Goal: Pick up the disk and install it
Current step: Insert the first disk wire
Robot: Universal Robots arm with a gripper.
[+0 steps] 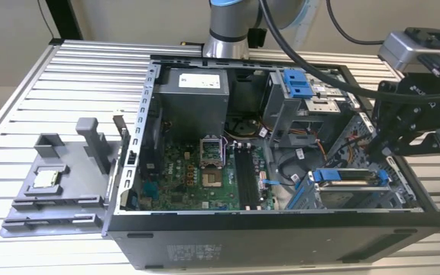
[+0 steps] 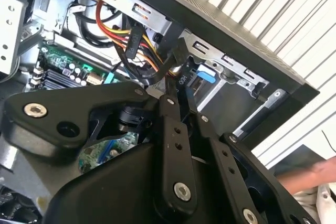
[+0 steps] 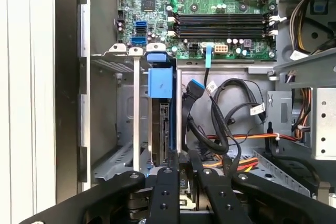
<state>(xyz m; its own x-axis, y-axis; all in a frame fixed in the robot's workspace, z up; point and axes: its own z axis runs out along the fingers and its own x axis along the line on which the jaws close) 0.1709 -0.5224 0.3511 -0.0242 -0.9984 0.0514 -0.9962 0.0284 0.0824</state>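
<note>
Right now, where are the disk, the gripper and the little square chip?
disk (image 1: 348, 180), exterior view, its silver top face
gripper (image 1: 380, 150), exterior view, its lower tip
little square chip (image 1: 48, 179), exterior view, its shiny middle

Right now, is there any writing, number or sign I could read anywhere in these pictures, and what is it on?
Nothing here reads clearly.
White label on the power supply: too small to read.
Sticker on the case front: blurred.
White tags on the black cables: too small to read.
Print on the circuit board: too small.
</note>
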